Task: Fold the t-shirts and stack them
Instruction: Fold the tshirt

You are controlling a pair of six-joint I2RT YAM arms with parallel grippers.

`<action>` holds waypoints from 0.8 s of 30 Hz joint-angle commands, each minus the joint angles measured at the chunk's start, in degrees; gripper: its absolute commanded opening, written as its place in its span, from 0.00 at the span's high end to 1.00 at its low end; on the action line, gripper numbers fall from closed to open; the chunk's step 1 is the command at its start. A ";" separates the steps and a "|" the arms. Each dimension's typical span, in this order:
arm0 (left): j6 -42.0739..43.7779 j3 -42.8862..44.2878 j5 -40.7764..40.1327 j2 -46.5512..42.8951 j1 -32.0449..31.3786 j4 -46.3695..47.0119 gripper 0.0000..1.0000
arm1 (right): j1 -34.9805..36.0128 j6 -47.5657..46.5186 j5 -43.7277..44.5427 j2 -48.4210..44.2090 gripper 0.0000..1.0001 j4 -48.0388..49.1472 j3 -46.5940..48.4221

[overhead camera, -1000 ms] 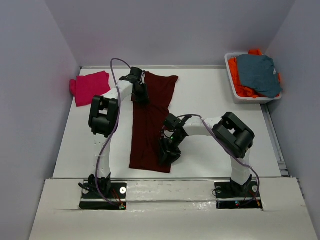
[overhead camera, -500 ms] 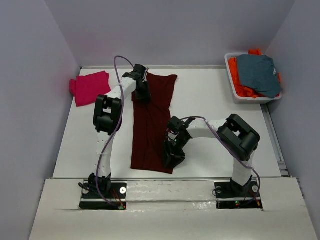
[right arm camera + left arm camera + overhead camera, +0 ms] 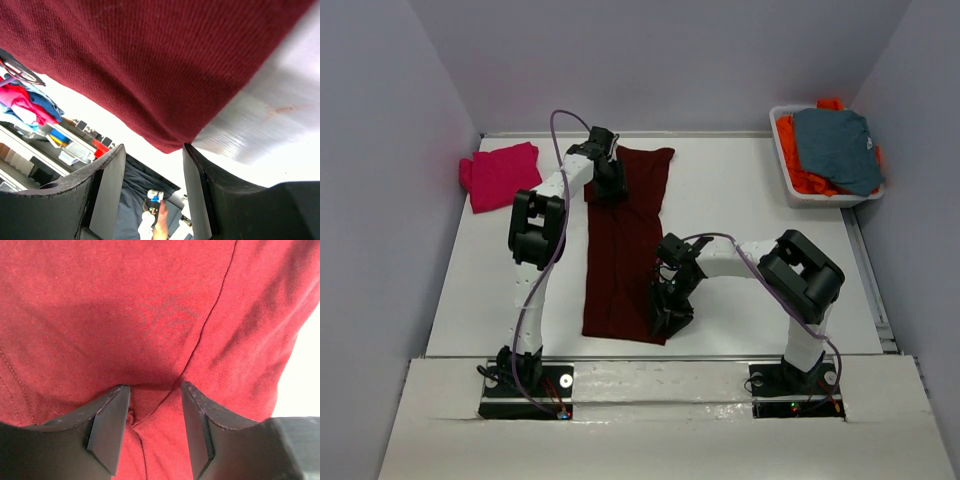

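Both jaws stand released on the maroon t-shirt (image 3: 615,260): left far end, right hem corner.

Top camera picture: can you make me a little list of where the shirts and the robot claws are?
maroon shirt: spread long on the table
pink shirt: lying at the far left
grey-blue shirt: on top of orange cloth in white bin, far right
left claw: open, over maroon shirt's far end
right claw: open, at its near right corner
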 commanded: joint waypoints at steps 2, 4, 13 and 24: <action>3.24 3.63 -1.30 2.83 0.34 -1.10 0.41 | 0.77 -1.04 4.03 -0.22 0.44 -1.06 0.98; 3.33 7.86 -0.42 5.47 0.34 -3.04 0.42 | 0.77 -1.04 3.86 -0.13 0.44 -0.88 1.16; 3.77 12.17 4.68 10.57 0.34 -3.83 0.41 | 0.77 -0.34 4.73 -1.18 0.41 -0.09 2.30; 4.73 0.78 4.95 2.08 0.34 1.95 0.40 | 0.77 0.19 8.07 -3.55 0.37 -0.62 5.12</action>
